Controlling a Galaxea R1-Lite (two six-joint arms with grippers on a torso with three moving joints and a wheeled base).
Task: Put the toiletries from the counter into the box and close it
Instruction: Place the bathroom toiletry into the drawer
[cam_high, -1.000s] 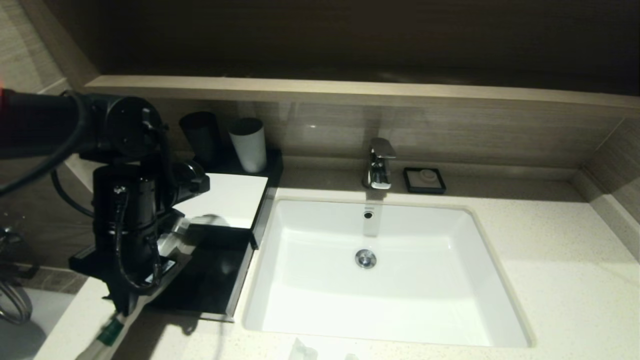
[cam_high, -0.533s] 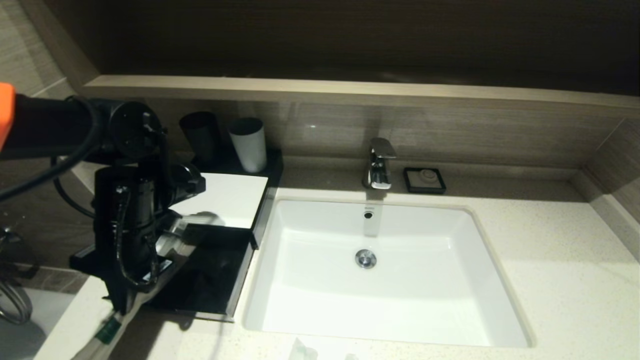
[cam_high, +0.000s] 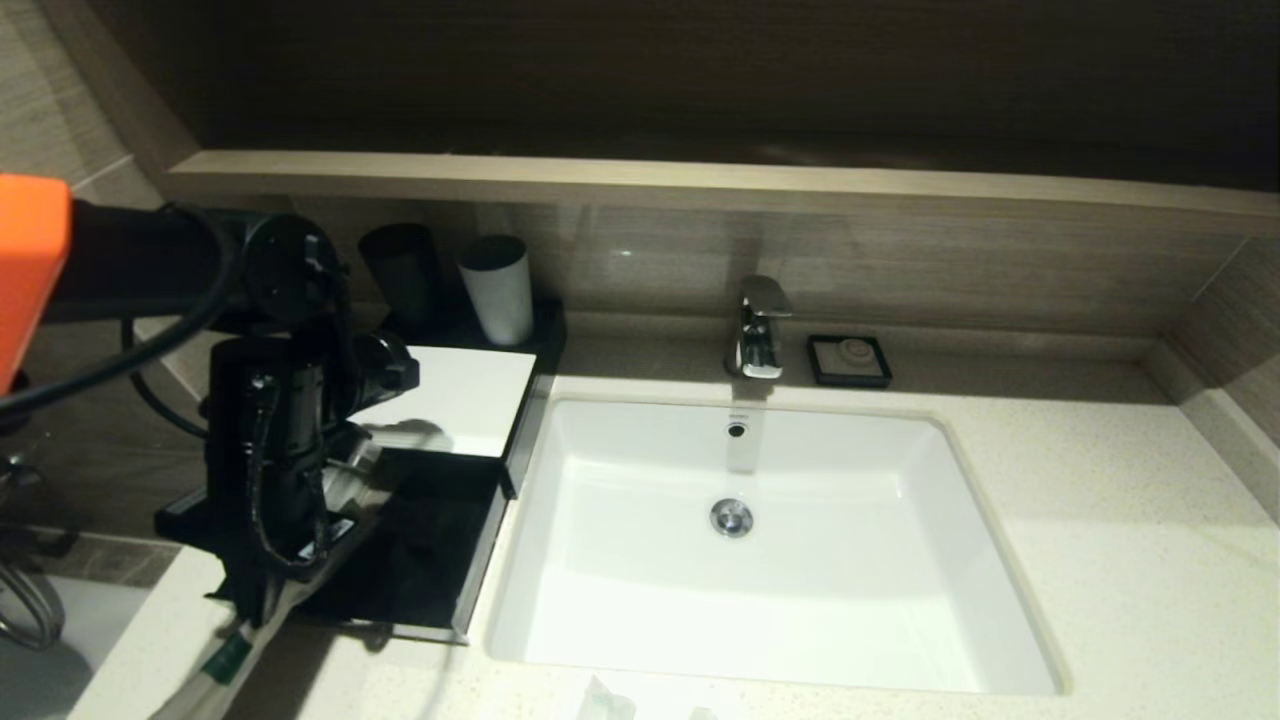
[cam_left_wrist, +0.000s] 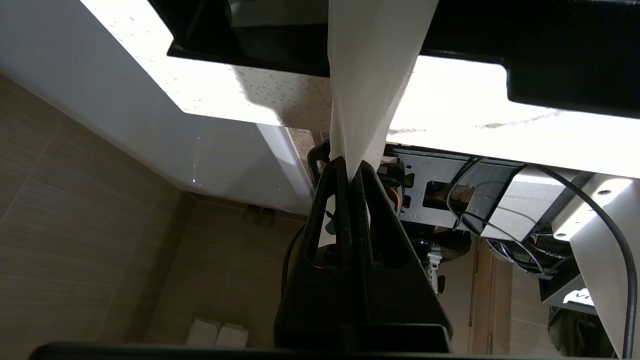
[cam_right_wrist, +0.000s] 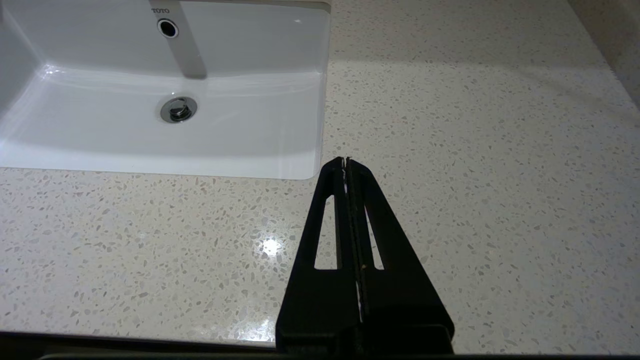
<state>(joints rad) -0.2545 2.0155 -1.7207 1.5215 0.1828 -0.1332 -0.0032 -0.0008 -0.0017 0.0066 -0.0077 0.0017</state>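
My left gripper (cam_high: 245, 610) hangs over the front left edge of the black box's open drawer (cam_high: 420, 545) and is shut on a long slim white packet with a dark green end (cam_high: 228, 658). In the left wrist view the fingertips (cam_left_wrist: 350, 167) pinch the white packet (cam_left_wrist: 372, 75), which runs up toward the box (cam_left_wrist: 550, 50). The box's white top panel (cam_high: 455, 395) lies behind the drawer. Two more clear packets (cam_high: 605, 702) lie on the speckled counter (cam_high: 1130, 560) at the front edge. My right gripper (cam_right_wrist: 345, 161) is shut and empty above the counter (cam_right_wrist: 475, 150), right of the sink.
The white sink basin (cam_high: 760, 540) with a chrome tap (cam_high: 758, 328) sits right of the box. A dark cup (cam_high: 402, 268) and a grey cup (cam_high: 496, 288) stand behind the box. A small black soap dish (cam_high: 849, 360) sits beside the tap.
My left arm has shifted slightly to the right with the packet still in its grip. Nothing else has moved.
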